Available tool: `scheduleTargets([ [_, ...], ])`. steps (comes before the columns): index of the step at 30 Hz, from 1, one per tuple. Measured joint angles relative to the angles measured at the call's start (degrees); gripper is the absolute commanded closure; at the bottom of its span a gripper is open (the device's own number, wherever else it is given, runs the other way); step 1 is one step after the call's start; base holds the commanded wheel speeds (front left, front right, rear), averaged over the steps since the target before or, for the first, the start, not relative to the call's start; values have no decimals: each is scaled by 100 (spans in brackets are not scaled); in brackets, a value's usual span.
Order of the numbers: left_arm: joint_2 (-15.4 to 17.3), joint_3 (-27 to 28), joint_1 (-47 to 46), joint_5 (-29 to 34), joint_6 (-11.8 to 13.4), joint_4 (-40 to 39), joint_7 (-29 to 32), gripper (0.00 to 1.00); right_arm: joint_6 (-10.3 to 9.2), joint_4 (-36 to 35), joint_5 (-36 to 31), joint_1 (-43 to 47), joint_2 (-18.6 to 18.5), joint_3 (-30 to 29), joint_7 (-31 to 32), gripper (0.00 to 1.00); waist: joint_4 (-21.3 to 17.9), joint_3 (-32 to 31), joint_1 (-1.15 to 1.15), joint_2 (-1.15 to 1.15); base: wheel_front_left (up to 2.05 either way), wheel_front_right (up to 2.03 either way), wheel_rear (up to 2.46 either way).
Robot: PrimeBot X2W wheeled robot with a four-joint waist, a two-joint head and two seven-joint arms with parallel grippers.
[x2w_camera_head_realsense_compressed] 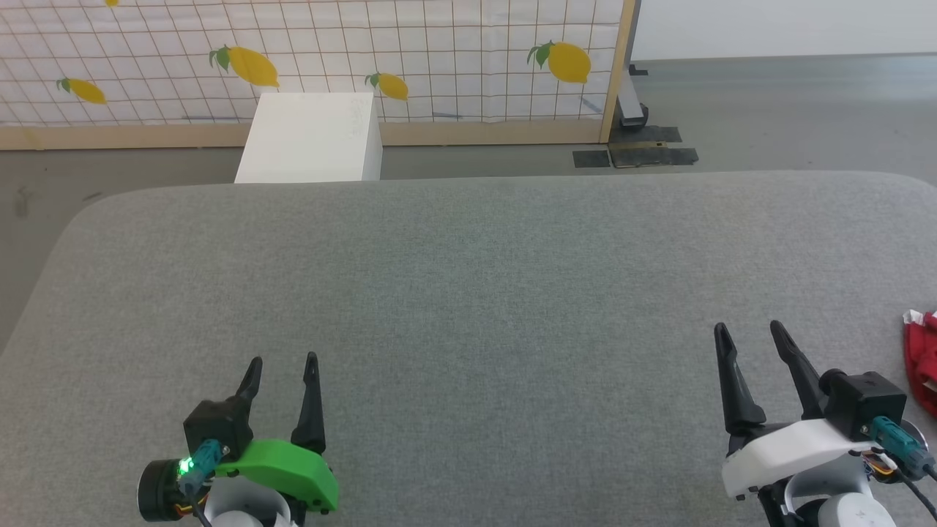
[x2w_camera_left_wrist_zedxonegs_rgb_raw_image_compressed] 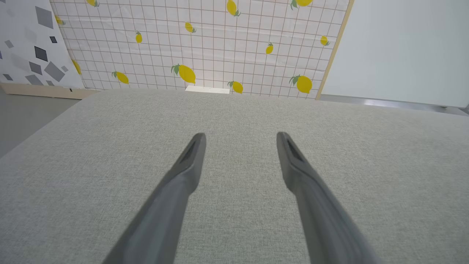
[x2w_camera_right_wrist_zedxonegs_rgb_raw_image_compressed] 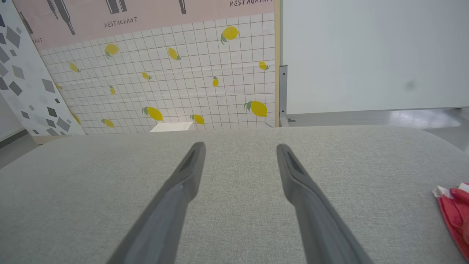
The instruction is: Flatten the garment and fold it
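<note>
The garment (x2w_camera_head_realsense_compressed: 924,359) is bright red cloth with a white edge, lying bunched at the far right edge of the grey padded table (x2w_camera_head_realsense_compressed: 468,293); most of it is cut off by the frame. The right wrist view shows the garment (x2w_camera_right_wrist_zedxonegs_rgb_raw_image_compressed: 454,214) at its lower right. My right gripper (x2w_camera_head_realsense_compressed: 748,333) hovers open over the table, a short way left of the cloth, with nothing between its fingers (x2w_camera_right_wrist_zedxonegs_rgb_raw_image_compressed: 183,183). At the lower left my left gripper (x2w_camera_head_realsense_compressed: 281,360) also stands open and empty, far from the cloth. Its fingers (x2w_camera_left_wrist_zedxonegs_rgb_raw_image_compressed: 190,161) point across bare grey fabric.
A white box (x2w_camera_head_realsense_compressed: 311,139) stands on the floor just beyond the table's far edge. Behind it is a lemon-patterned grid panel (x2w_camera_head_realsense_compressed: 307,58) with a wooden frame. Grey floor (x2w_camera_head_realsense_compressed: 776,117) and black tape patches lie at the back right.
</note>
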Motion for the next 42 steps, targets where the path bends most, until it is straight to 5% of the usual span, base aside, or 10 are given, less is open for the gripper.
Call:
scheduleTargets([
  [4, 5, -26, -4, 0, 1, 21, -42, 0, 0, 2, 13, 0, -1, 4, 22, 0, -7, 17, 0, 0, 0, 0, 0],
  [5, 5, -31, -4, 0, 0, 22, -41, 100, 0, 2, 25, -1, -1, 4, 22, 100, -8, 19, 0, 0, 0, 0, 0],
  [42, -65, 83, 3, 312, -4, -337, 289, 100, 0, -156, -157, -1, -1, 58, 199, 100, -2, 12, 0, 0, 0, 0, 0],
])
